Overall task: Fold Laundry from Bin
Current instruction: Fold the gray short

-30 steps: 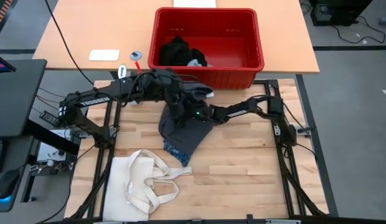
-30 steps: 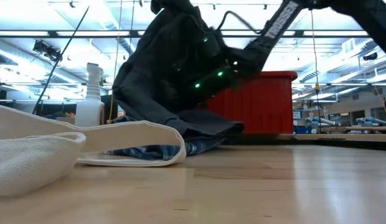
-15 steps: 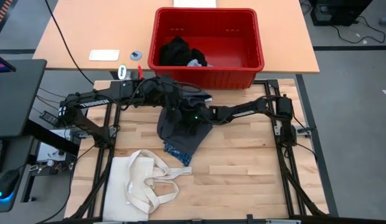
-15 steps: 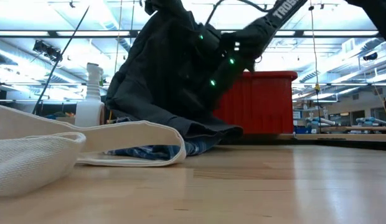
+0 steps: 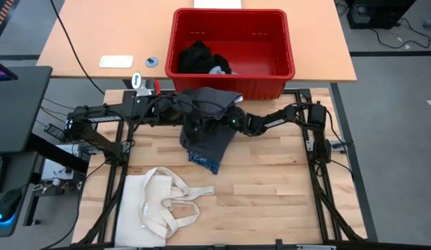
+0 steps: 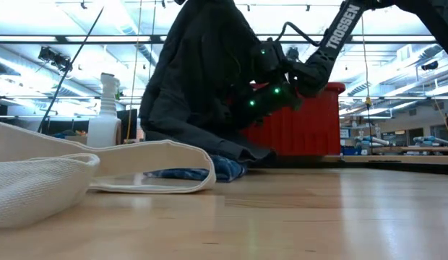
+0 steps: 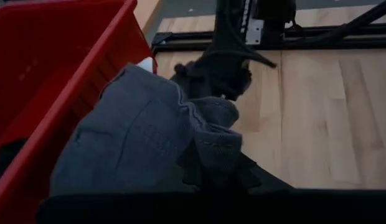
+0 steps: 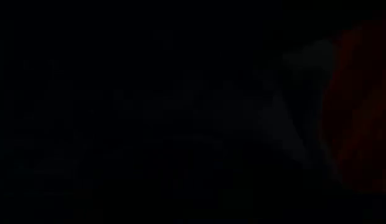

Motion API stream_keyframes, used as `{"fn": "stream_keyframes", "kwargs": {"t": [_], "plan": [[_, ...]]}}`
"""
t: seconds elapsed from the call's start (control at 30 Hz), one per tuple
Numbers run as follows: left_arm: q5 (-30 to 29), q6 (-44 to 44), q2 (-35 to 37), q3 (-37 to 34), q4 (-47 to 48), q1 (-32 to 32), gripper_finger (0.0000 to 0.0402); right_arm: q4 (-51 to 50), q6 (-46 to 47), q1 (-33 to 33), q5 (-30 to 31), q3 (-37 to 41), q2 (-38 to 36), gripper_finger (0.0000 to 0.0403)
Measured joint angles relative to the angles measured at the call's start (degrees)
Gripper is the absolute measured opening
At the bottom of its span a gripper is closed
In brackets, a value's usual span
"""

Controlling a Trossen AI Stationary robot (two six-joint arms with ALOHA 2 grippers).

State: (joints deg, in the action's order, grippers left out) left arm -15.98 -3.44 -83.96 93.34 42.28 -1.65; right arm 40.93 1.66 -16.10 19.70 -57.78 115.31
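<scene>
A dark grey garment [image 5: 208, 132] hangs from my left gripper [image 5: 201, 105], which is raised just in front of the red bin [image 5: 279, 72] and shut on it. The garment's lower end rests on the table, on a blue plaid piece [image 5: 204, 164]. My right gripper [image 5: 229, 122] reaches in from the table's right and is pushed into the hanging cloth [image 6: 202, 87], which covers its fingers. More laundry, black with a light piece, lies in the bin's left half [image 5: 200, 59]. My left gripper holds the dark grey garment by a bunched fold at its upper end [image 7: 211, 152]; the gathered cloth hides the fingers. The garment hangs slack below the gripper, and its lower end [image 5: 205, 154] lies on the table.
A cream tote bag [image 5: 160, 205] with long handles lies at the table's near left. A white spray bottle [image 6: 105, 115] stands at the far left beside the bin. Bare wood [image 5: 271, 187] lies at the near right.
My left gripper has carried the garment's top a little toward the table's near edge. My right gripper, inside the cloth, has gone right and a little toward the bin. The garment's lower end has slid toward the far edge, drawing the blue plaid piece with it.
</scene>
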Motion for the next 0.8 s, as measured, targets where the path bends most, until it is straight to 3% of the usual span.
{"fn": "stream_keyframes", "kwargs": {"t": [0.13, 0.4, 0.6, 0.8], "plan": [[-1.9, -0.2, 0.0, 0.0, -0.3, 0.0, 0.0025, -5.8, -1.1, 2.1, -0.3, 0.3, -2.3, 0.0203], [-5.9, 3.5, -1.6, 0.0, 2.5, -0.8, 0.0025, -31.8, 0.2, 5.5, 2.0, 0.5, -12.4, 0.0203], [-8.2, 4.1, -6.1, 0.0, 2.4, -0.8, 0.0025, -35.3, 4.0, 7.0, -0.3, 7.1, -19.4, 0.0203], [-8.8, 2.3, -11.2, 0.0, 1.2, -1.2, 0.0025, -38.4, 11.6, 10.7, 1.4, 17.0, -32.2, 0.0203]]}}
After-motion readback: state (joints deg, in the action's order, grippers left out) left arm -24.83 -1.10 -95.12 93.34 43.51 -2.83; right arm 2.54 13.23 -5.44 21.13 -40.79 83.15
